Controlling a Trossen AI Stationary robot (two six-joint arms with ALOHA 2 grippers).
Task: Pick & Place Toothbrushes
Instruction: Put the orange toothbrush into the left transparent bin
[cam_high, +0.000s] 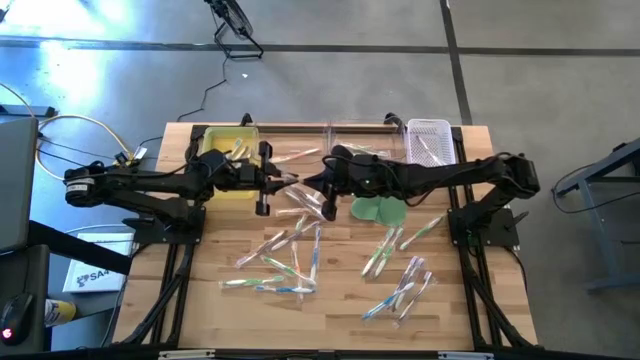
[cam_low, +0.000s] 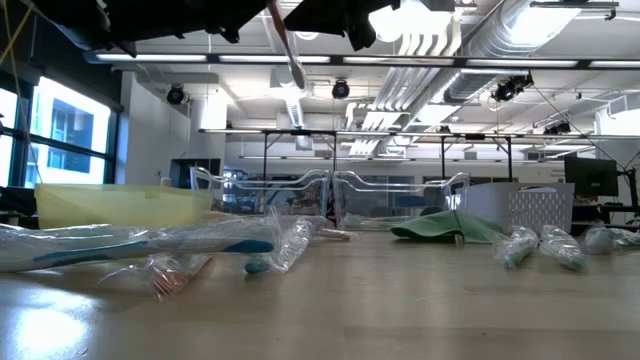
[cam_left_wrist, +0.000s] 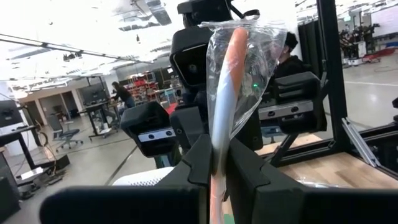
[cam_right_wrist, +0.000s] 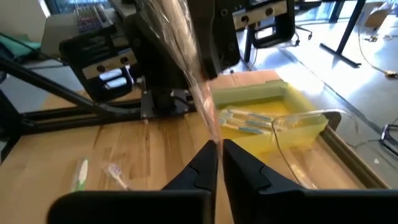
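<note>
One wrapped toothbrush (cam_left_wrist: 227, 81), white with an orange part in a clear wrapper, hangs high over the middle of the table between my two grippers. My left gripper (cam_left_wrist: 219, 152) comes from the table's left and is shut on it. My right gripper (cam_right_wrist: 219, 149) faces it from the right, its fingertips nearly together at the wrapper's end. In the high view the two grippers (cam_high: 283, 187) (cam_high: 312, 188) almost meet. Several more toothbrushes (cam_high: 290, 262) lie loose on the wooden table (cam_high: 470, 310). My left gripper pinches the toothbrush's handle (cam_left_wrist: 219, 134) between its two fingers, wrapper and all. The fingers come about level from the table's left and lie across it. The toothbrush stands nearly upright, rising above the fingers, lifted clear of the table. My right gripper has the thin end of the wrapper (cam_right_wrist: 210, 134) at its fingertips, coming from the table's right and slanting a little down. Only a narrow slit shows between the fingers. The toothbrush runs away from them toward the left gripper.
A yellow bin (cam_high: 228, 150) holding a few toothbrushes stands at the far left. Clear bins (cam_high: 345, 135) and a white basket (cam_high: 430, 140) line the far edge. A green cloth (cam_high: 375, 210) lies mid-table. Another group of toothbrushes (cam_high: 400, 285) lies near right.
</note>
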